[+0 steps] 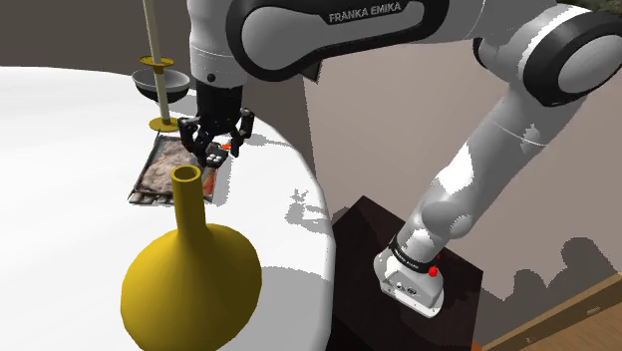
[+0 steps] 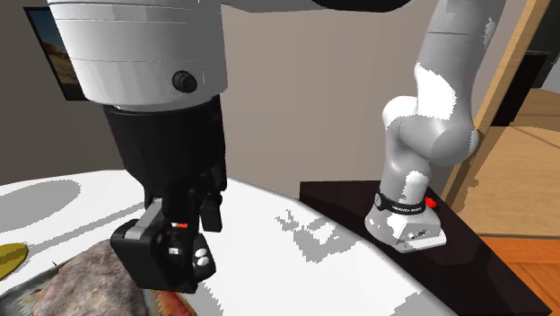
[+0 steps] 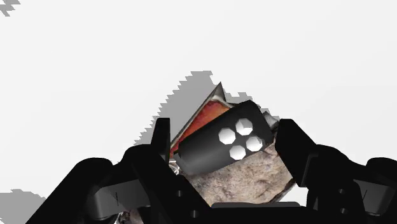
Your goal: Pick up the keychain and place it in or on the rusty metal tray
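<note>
The gripper is partly spread, and the keychain lies crosswise between its two black fingers. The keychain is a black rounded fob with four white buttons, tilted a little, and each of its ends meets the inner face of a finger, so the gripper is pinching it end to end. In the shoulder view the gripper points straight down with the keychain at its tips. It hangs over the edge of the tray on that view's right, near the rim of the white round bench. The tray is a shallow rectangle with a mottled brown and grey floor and an orange-red streak along one side. In the wrist view its corner shows just behind the fob. The second exterior view has the keychain against the tray's mottled surface, but whether it touches the tray cannot be told. The arm rises from its base on the dark stand and bends at an elbow high on the shoulder view's right. Its forearm runs level toward that view's left, and the wrist turns down above the tray. A yellow long-necked vase stands on the bench in the foreground, just before the tray. A dark bowl with a pale upright rod sits beyond the tray.
</note>
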Controlling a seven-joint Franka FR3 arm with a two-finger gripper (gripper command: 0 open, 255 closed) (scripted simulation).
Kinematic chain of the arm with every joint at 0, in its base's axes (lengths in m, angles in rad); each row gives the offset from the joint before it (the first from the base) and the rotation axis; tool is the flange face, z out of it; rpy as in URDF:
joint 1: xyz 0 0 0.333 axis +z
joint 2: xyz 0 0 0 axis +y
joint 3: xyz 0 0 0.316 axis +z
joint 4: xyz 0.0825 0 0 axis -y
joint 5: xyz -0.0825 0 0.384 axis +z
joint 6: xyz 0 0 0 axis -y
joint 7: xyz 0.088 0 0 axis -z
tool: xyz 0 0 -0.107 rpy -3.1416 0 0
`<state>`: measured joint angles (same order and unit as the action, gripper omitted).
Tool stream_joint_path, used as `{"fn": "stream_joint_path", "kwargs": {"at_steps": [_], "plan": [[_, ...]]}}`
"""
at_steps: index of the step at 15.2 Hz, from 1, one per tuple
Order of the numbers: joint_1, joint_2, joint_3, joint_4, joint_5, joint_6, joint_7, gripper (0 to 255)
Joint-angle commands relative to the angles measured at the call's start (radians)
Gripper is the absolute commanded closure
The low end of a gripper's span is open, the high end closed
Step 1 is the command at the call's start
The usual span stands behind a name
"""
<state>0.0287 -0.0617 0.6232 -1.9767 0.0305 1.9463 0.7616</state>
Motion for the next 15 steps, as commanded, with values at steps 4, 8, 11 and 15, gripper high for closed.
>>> {"fn": "stream_joint_path", "kwargs": {"at_steps": [4, 8, 11, 15], "plan": [[0.01, 0.228, 0.002, 0.247, -0.142, -0.062, 0.049, 255], [0.062, 0.415, -0.02, 0.485, -0.242, -0.144, 0.07, 255], [0.102, 0.52, -0.039, 0.623, -0.29, -0.188, 0.071, 255], [0.095, 0.521, -0.042, 0.57, -0.292, -0.135, 0.075, 255]]}}
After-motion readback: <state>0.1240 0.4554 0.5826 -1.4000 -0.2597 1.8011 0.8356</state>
